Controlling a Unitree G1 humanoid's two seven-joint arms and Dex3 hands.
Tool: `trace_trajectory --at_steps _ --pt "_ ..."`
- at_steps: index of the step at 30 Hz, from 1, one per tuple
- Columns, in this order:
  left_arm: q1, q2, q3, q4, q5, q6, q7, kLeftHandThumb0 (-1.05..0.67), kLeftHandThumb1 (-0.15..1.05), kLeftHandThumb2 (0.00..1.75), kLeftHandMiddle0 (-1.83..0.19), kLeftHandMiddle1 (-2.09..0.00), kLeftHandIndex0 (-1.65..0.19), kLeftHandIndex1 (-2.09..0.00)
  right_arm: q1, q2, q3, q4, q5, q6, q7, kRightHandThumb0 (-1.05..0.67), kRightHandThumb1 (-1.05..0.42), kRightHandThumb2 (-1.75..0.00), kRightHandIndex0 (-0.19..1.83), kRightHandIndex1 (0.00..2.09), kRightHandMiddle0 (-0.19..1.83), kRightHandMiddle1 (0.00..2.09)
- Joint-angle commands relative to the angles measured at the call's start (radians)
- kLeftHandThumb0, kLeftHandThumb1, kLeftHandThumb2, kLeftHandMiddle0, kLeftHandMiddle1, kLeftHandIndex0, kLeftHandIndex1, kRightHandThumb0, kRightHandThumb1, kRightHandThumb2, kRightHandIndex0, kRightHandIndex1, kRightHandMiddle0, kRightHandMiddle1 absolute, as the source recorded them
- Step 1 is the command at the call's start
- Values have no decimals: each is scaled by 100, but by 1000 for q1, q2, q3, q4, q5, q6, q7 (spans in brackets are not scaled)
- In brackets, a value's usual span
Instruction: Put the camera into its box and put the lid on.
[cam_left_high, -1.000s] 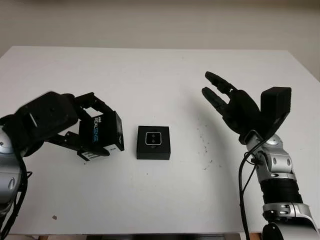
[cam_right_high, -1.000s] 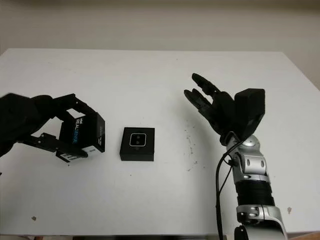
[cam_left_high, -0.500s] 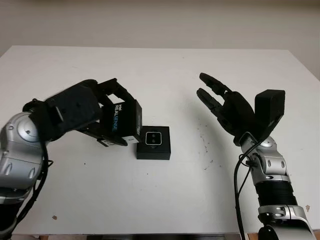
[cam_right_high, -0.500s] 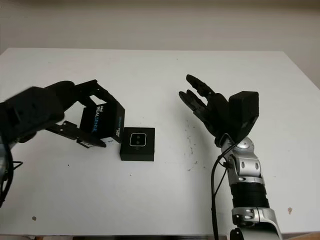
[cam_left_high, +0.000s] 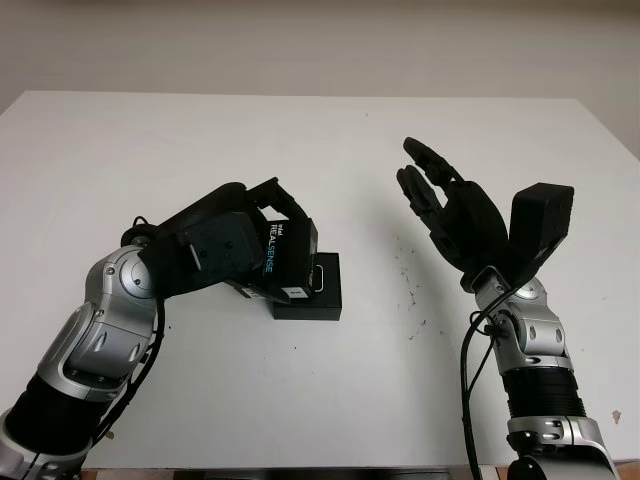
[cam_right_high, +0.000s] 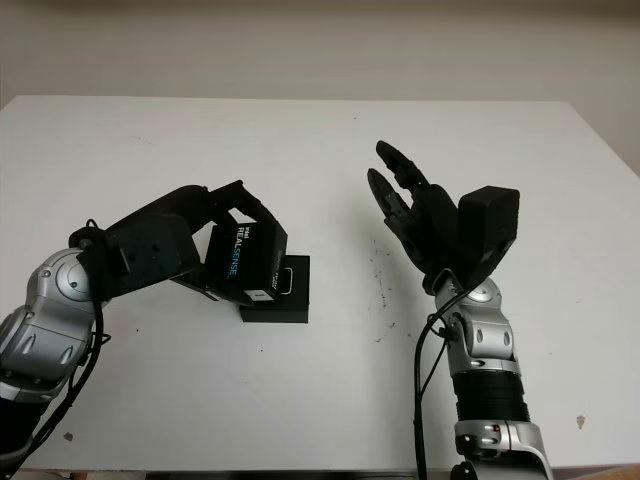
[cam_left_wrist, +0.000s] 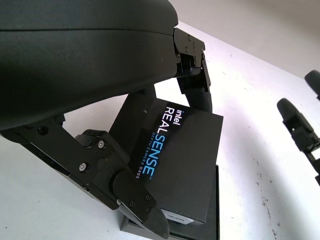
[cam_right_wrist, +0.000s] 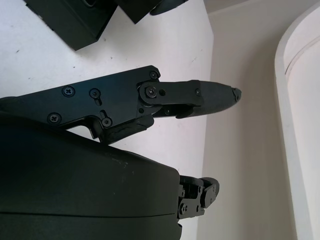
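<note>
Black RealSense lid (cam_left_high: 285, 259), likely light and stiff, sits pinched by its sides in the left hand (cam_left_high: 215, 250), just above the box (cam_left_high: 318, 290); right hand (cam_left_high: 455, 215) open.

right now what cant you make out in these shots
- Camera: in both eye views the lid, held by the left hand, covers most of the box, so whether the camera sits inside cannot be told.
- Lid fit: seated or merely above the box, unclear.
- Right hand: open, raised above the table.
</note>
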Motion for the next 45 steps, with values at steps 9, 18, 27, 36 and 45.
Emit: trace_trajectory --at_steps 9,18,27,36,45 --pt "-28 -32 -31 0 25 81 -50 -22 98 5 -45 -176 -25 -153 9 12 -4 -42 14 12 -25 -70 -105 -41 6 4 -6 33" --pt "-66 -58 -55 14 21 133 -80 -24 96 5 -43 -170 -27 -158 18 9 5 -46 9 0 -18 -70 -105 -41 5 4 -9 32" --pt "-90 -68 -85 20 25 187 -103 -23 95 5 -48 -174 -28 -159 28 10 13 -62 5 6 -22 -70 -105 -41 4 4 -8 29" --pt "-102 -80 -95 35 11 197 -109 -25 95 6 -45 -169 -30 -162 39 13 18 -71 2 1 -20 -69 -105 -41 5 5 -5 26" --pt "-117 -93 -113 42 28 216 -98 -27 96 6 -45 -168 -29 -161 45 15 20 -75 3 1 -18 -69 -105 -40 5 5 -3 25"
